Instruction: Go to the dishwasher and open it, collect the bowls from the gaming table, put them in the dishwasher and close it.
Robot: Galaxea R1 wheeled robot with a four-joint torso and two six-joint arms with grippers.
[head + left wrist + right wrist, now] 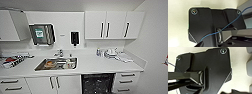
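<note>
White counter (100, 65) and white cabinets (113, 24) face the robot in a small kitchen. Going left to right: a striped packet (13, 61) lies at the counter's left end, a steel sink (57, 63) holds some dishes, and a cluster of white dishes (111, 53) stands near the right end. Below the counter, between the cupboard doors and the drawers (127, 81), the dishwasher (97, 83) shows as a dark opening, so it looks already open. Bowls seem to be on view here.

Judging by this, the step is driving: best to square up to the dishwasher and keep clear of its opening.

Of the arms' pose little can be read, and I cannot tell whether either gripper's jaws are apart or together.
</note>
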